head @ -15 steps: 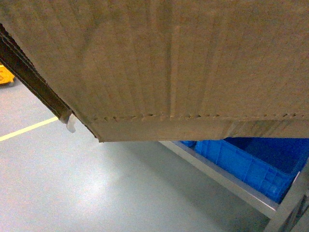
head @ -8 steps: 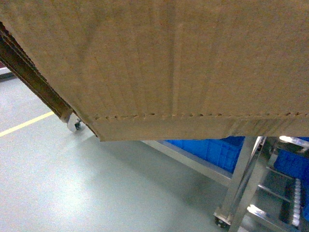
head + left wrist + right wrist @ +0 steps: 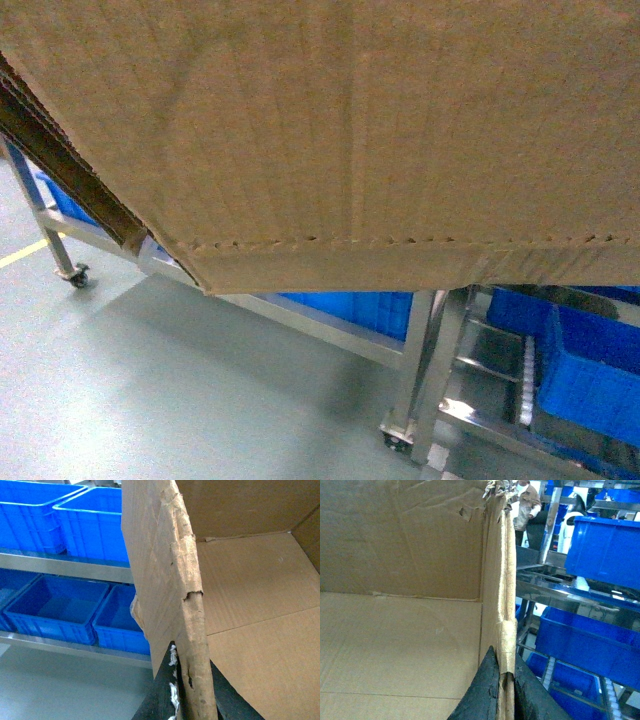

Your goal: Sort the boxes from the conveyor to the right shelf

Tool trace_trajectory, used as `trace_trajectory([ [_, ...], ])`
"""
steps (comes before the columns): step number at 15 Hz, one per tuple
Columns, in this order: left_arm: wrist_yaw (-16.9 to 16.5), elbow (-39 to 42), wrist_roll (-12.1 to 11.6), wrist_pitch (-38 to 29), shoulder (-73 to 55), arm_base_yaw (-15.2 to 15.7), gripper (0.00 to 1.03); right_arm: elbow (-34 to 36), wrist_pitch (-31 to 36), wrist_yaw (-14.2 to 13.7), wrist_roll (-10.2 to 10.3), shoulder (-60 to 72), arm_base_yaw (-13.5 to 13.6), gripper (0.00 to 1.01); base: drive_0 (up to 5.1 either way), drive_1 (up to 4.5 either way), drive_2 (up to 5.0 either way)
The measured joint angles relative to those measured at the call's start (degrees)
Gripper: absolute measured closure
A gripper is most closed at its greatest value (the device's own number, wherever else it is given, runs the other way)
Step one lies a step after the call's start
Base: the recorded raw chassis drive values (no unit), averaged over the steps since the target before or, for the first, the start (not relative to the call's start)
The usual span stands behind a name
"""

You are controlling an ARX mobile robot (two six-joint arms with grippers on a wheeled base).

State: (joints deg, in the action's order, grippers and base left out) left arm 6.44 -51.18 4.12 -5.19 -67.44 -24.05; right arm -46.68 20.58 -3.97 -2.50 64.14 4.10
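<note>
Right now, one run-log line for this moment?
carton: held aloft | left gripper: clamped on wall | right gripper: clamped on wall | shelf: ahead

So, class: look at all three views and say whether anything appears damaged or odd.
The cardboard box is damaged: its top edges are ragged and torn where the left gripper and right gripper pinch opposite walls. It is empty inside. The blue crates on the shelf sit in order.
</note>
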Motion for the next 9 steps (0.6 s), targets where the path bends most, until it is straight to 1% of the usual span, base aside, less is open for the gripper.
trace_trajectory([
  [8,0.00,0.00,-0.02,-0.02,0.00,0.00,0.99,0.00,0.02,-0.02,0.00,0.00,0.00,0.98,-1.6,-5.76,2.6],
  [9,0.00,0.00,-0.02,-0.02,0.00,0.00,0.99,0.00,0.02,-0.02,0.00,0.00,0.00,0.98,-1.6,-1.58,-1.6],
])
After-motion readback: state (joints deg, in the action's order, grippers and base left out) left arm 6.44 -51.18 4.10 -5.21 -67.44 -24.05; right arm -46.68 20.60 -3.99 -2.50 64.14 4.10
